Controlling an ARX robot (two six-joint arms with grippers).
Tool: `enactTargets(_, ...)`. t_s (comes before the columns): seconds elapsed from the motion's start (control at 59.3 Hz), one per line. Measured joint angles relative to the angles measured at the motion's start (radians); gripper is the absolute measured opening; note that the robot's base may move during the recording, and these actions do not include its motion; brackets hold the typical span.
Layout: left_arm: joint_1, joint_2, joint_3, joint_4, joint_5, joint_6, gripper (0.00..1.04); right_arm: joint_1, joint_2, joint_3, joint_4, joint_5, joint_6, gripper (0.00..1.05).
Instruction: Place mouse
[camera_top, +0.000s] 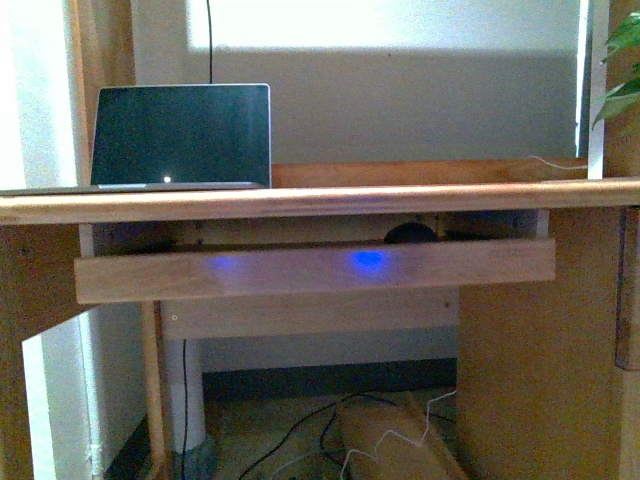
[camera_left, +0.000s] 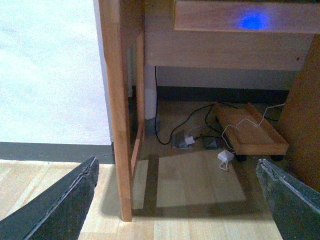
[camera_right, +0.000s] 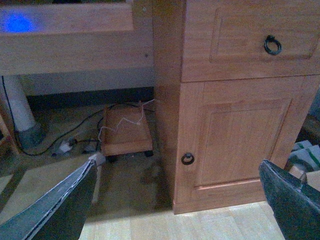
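A small dark domed mouse (camera_top: 410, 233) sits on the pull-out keyboard tray (camera_top: 300, 272) under the desktop, only its top showing behind the tray's front board. No arm shows in the front view. My left gripper (camera_left: 180, 200) is open and empty, low above the floor by the desk's left leg (camera_left: 117, 125). My right gripper (camera_right: 180, 200) is open and empty, low in front of the desk's cabinet door (camera_right: 240, 140).
A laptop (camera_top: 182, 135) stands open on the wooden desk (camera_top: 320, 200). Blue light spots glow on the tray front. Under the desk lie cables (camera_left: 175, 130) and a wheeled wooden stand (camera_left: 250, 132). A drawer with a ring pull (camera_right: 272, 45) is above the cabinet.
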Motion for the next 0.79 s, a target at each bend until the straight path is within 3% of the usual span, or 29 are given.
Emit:
enactTargets(0.438,0.0,0.002,0.0,-0.003,-0.003,-0.001,0.97,0.0,0.0,0.0,0.0,0.0,0.0,0.97)
enactTargets(0.573,-0.051,0.141,0.046,-0.125,-0.02,-0.028,0.97,0.0,0.0,0.0,0.0,0.0,0.0,0.97)
enactTargets(0.658,-0.058,0.275,0.047,-0.058,0.051,-0.014,0.97,0.0,0.0,0.0,0.0,0.0,0.0,0.97)
enactTargets(0.793,0.019,0.651,0.084,0.243,0.191,0.109,0.97,0.0,0.0,0.0,0.0,0.0,0.0,0.97)
